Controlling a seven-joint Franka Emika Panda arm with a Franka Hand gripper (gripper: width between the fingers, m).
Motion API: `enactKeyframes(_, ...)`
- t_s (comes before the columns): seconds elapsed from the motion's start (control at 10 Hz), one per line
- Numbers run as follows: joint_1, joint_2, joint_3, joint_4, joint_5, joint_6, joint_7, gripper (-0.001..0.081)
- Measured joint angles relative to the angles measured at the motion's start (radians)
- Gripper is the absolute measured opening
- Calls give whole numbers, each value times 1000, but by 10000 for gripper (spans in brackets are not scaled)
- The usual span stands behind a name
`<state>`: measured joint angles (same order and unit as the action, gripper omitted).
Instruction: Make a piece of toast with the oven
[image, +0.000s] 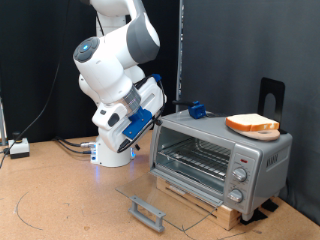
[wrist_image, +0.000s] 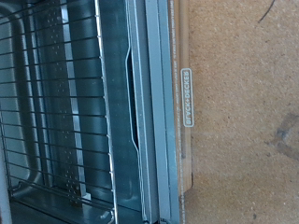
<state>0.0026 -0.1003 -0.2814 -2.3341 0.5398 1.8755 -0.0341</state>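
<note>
Toast (image: 252, 124) sits on a wooden plate (image: 268, 135) atop the oven (image: 222, 158), whose glass door (image: 165, 203) hangs open. End effector (image: 150, 118) hovers beside the oven's upper corner; its fingers are fully open. Approaching the bread wants a level, gentle grip.

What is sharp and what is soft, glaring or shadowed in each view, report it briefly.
Exterior view: evenly lit and fairly sharp; the piece of toast on top of the oven reads clearly, the open glass door is nearly invisible, and the gripper sits against a dark backdrop. Wrist view: bluish cast, the wire rack soft and close, the table grainy; no gripper visible.
</note>
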Motion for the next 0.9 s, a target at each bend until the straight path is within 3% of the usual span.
enactKeyframes(0.1,2,-4,0,-2,41,-11,-70,809)
enactKeyframes(0.3,6,-40,1,-1,114,-130,-250,809)
enactKeyframes(0.6,10,-119,5,-3,139,-262,-497,809)
enactKeyframes(0.8,16,-188,21,-13,91,-261,-659,809)
enactKeyframes(0.9,16,-240,39,-42,47,-228,-712,809)
